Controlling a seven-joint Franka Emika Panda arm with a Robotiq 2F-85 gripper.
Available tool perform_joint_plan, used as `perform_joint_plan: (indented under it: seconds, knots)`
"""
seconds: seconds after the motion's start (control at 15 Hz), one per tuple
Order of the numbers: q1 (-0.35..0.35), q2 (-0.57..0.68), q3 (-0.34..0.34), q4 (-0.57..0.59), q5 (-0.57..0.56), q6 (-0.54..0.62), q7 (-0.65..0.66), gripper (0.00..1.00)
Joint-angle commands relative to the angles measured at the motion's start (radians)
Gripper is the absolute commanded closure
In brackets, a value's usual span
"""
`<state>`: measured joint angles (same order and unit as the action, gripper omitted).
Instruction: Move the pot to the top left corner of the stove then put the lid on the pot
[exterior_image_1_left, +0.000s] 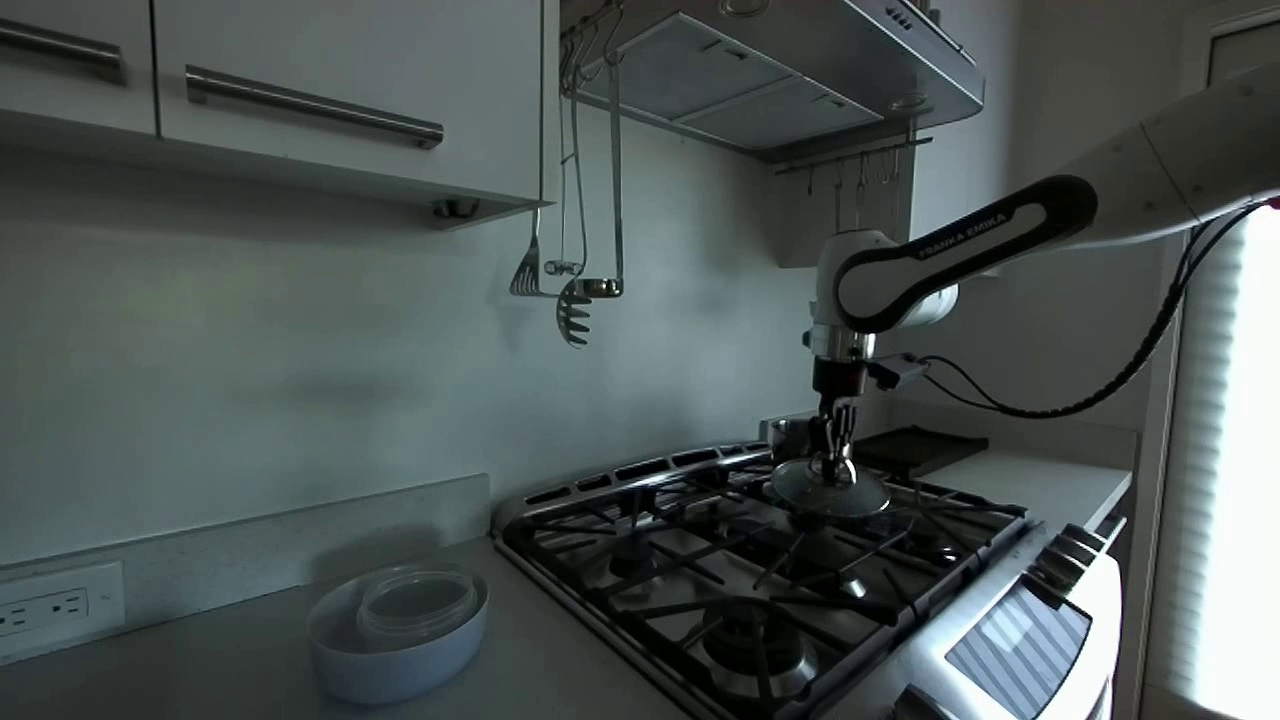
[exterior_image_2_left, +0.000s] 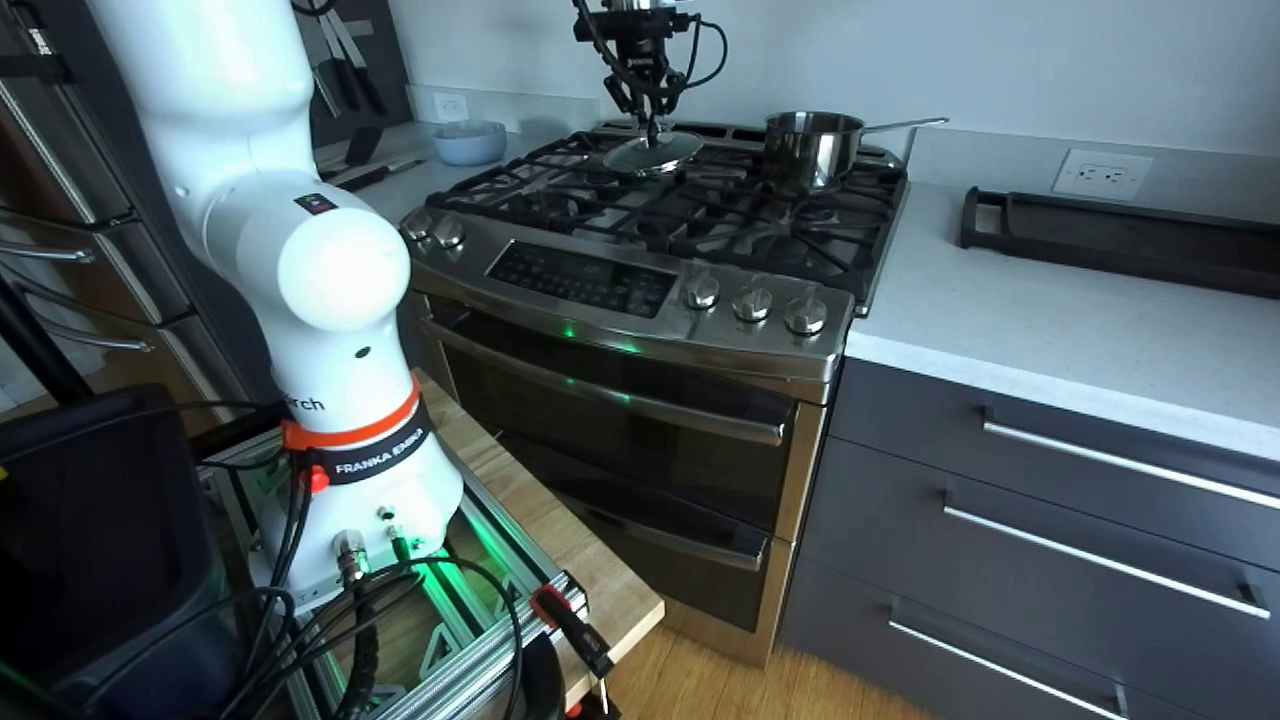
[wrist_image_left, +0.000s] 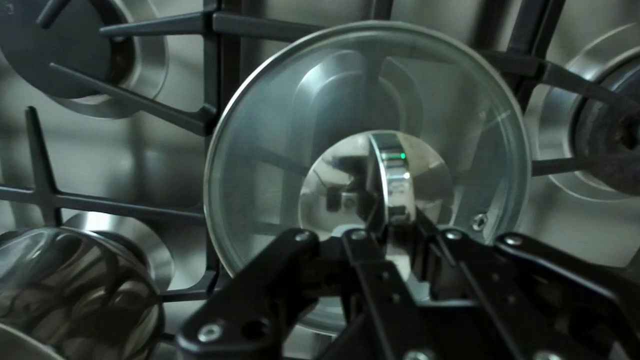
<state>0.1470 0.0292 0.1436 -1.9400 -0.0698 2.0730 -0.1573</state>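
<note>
A robot's hand (wrist_image_left: 400, 226), closed narrowly on the metal handle (wrist_image_left: 398, 185) of a glass lid (wrist_image_left: 345, 170), holds it over the stove (exterior_image_2_left: 640, 345), near the uncovered steel pot (exterior_image_2_left: 812, 160), which sits on the grates (exterior_image_2_left: 660, 215) toward the back wall (exterior_image_2_left: 1000, 70). Beside the stove, a black tray (exterior_image_2_left: 1140, 240) lies on the table (exterior_image_2_left: 1040, 320).

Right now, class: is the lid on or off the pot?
Off: the claw grips the lid by its handle, and an exterior view shows the pot uncovered.
</note>
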Motion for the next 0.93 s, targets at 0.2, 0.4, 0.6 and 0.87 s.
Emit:
perform_joint_plan:
  seconds: [0.2,0.4,0.6,0.87]
  knots:
    - [-0.027,0.006,-0.025,0.06,0.0,-0.028,0.0,0.91]
    - [-0.031,0.013,-0.027,0.073,0.0,-0.035,0.0,0.91]
    - [-0.031,0.017,-0.027,0.075,0.0,-0.035,0.0,0.91]
    - [-0.04,0.033,-0.038,0.095,-0.025,-0.025,0.02,0.98]
